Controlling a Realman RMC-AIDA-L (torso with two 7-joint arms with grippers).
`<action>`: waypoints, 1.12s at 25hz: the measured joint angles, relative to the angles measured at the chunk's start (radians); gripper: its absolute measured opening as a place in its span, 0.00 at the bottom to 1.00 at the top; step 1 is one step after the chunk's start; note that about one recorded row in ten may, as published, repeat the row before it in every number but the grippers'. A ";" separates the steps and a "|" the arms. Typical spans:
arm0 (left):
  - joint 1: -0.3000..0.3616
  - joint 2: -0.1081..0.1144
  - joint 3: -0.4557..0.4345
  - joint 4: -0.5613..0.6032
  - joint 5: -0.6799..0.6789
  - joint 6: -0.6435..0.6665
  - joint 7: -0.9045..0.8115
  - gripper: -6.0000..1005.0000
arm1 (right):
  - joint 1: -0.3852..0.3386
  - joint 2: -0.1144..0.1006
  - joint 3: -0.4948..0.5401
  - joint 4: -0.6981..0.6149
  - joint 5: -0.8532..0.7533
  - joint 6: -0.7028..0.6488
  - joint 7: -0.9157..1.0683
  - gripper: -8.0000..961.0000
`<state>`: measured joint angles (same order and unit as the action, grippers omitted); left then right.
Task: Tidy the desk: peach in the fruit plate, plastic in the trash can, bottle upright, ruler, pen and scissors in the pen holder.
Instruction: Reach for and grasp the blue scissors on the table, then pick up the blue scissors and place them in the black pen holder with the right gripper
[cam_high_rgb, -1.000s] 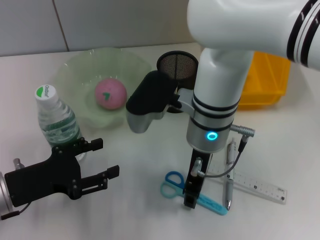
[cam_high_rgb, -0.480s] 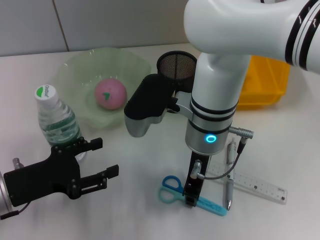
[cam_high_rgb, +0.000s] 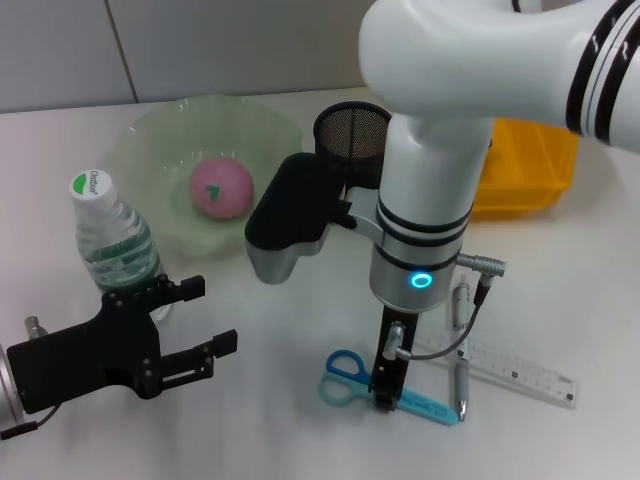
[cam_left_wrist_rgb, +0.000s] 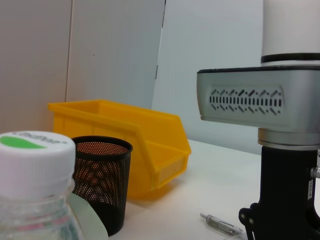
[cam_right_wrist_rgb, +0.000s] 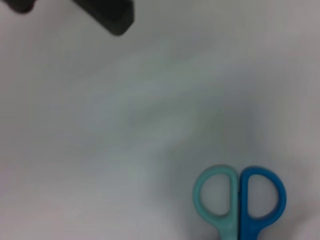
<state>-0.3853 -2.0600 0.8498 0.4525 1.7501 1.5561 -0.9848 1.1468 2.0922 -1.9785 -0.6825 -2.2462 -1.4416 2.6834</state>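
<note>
White surface (cam_high_rgb: 280, 420): carries all items listed below.

Right claw (cam_high_rgb: 385, 398): lower centre of the head view, pointing straight down from the white arm, its tip at the scissors just behind the handle loops. Whether its fingers are spread or pressed together cannot be told.

Scissors (cam_high_rgb: 375, 387): flat on the surface, lower centre. Two handle loops, one blue, one light teal, side by side toward the left; teal blade cover running to the lower right. The right wrist view shows the loops (cam_right_wrist_rgb: 240, 200) at its lower right edge.

Left claw (cam_high_rgb: 195, 325): lower left of the head view, black, fingers spread, holding nothing, just in front of the bottle.

Bottle (cam_high_rgb: 112, 243): upright at left, white cap with green mark, clear body with green label.

Fruit plate (cam_high_rgb: 160, 140): pale green, upper left, wavy rim. Peach (cam_high_rgb: 221, 187) lies inside it, pink.

Pen holder (cam_high_rgb: 352, 135): black mesh cup, upper centre, partly behind the right arm.

Trash can (cam_high_rgb: 540, 160): yellow bin, upper right, just beside the pen holder.

Pen (cam_high_rgb: 460, 355): silver, lying on the surface right of the right claw.

Ruler (cam_high_rgb: 520, 373): clear, flat at lower right, crossing under the pen.
</note>
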 joint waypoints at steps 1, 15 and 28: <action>0.000 0.000 0.000 0.000 0.000 0.000 0.000 0.78 | 0.000 0.000 -0.007 -0.003 -0.001 0.002 0.001 0.26; 0.002 0.005 0.000 0.000 0.000 0.004 0.000 0.78 | -0.004 0.000 0.003 -0.042 -0.039 0.005 -0.012 0.26; 0.002 0.011 -0.002 0.000 -0.004 0.011 -0.011 0.78 | -0.013 0.000 0.005 -0.067 -0.053 0.000 -0.030 0.27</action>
<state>-0.3834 -2.0493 0.8477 0.4525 1.7465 1.5666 -0.9958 1.1336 2.0919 -1.9734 -0.7497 -2.2995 -1.4420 2.6538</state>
